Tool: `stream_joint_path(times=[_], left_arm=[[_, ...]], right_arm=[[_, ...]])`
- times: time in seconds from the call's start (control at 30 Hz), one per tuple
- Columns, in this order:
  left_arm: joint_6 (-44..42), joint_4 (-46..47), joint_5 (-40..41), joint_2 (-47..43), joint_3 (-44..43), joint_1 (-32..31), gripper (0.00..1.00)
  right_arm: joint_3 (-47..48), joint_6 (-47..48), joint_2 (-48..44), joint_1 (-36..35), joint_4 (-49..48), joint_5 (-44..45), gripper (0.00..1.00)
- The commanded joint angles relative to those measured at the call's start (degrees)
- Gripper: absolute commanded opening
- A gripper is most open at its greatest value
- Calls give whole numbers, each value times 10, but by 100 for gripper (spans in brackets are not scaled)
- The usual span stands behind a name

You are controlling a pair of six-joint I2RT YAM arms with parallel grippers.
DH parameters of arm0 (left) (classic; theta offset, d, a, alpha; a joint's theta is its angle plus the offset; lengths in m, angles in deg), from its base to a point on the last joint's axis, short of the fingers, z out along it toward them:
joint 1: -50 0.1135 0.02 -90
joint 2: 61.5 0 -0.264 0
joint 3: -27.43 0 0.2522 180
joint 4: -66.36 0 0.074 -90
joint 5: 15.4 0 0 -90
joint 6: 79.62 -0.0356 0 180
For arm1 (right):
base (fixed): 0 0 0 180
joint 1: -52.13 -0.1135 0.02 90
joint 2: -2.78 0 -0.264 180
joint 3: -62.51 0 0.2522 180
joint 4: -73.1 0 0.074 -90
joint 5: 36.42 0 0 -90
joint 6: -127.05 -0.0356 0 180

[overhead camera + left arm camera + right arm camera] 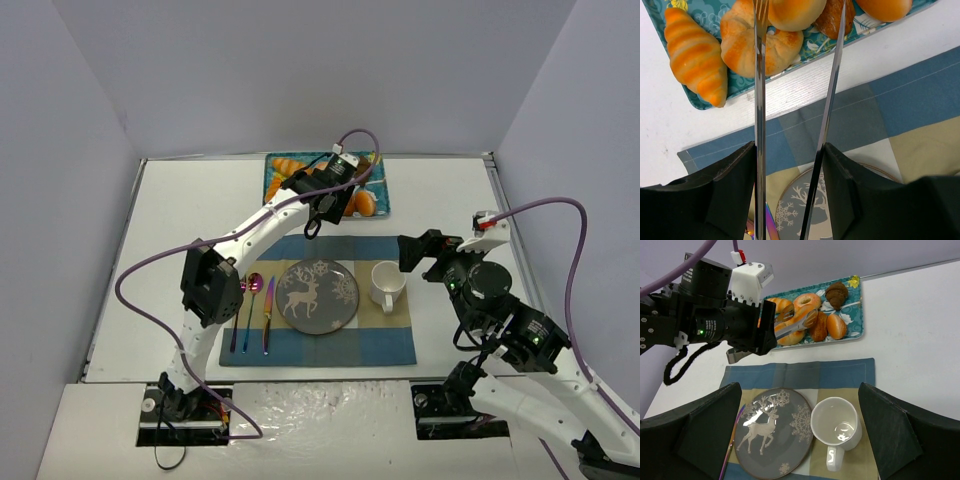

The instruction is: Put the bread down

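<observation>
tongs [759, 100] gripped by left end effector [789, 152] straddle the bread [795, 12] on tray [695, 99]; right end effector [800, 390] gapes wide.

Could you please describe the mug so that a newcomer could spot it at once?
Find the blue-and-tan placemat mid-table. Right of its grey reindeer plate stands the mug: the only white vessel there, empty, handle toward the near edge.

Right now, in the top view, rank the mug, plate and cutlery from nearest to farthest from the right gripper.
1. Mug, just left of the right gripper.
2. Plate, at the centre of the placemat.
3. Cutlery, at the placemat's left end.
</observation>
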Motion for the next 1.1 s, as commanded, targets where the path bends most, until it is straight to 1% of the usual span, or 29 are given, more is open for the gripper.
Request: stream_joint_path(times=[0.0,0.43,0.73,0.83,1.07], left_arm=[[-17,2,34,-8,-43,-8,48],[-25,-7,42,17,-71,-8,48],[-30,-9,45,17,-74,-11,47],[-31,-9,46,16,-74,-11,42],[-34,-13,45,17,-73,-12,34]], right_arm=[[0,-11,-3,3,-20,20,100],[-2,-12,-10,3,-15,25,100],[-5,-13,-13,3,-15,26,100],[-6,-13,-14,3,-15,26,100],[-6,-13,-16,3,-14,27,100]])
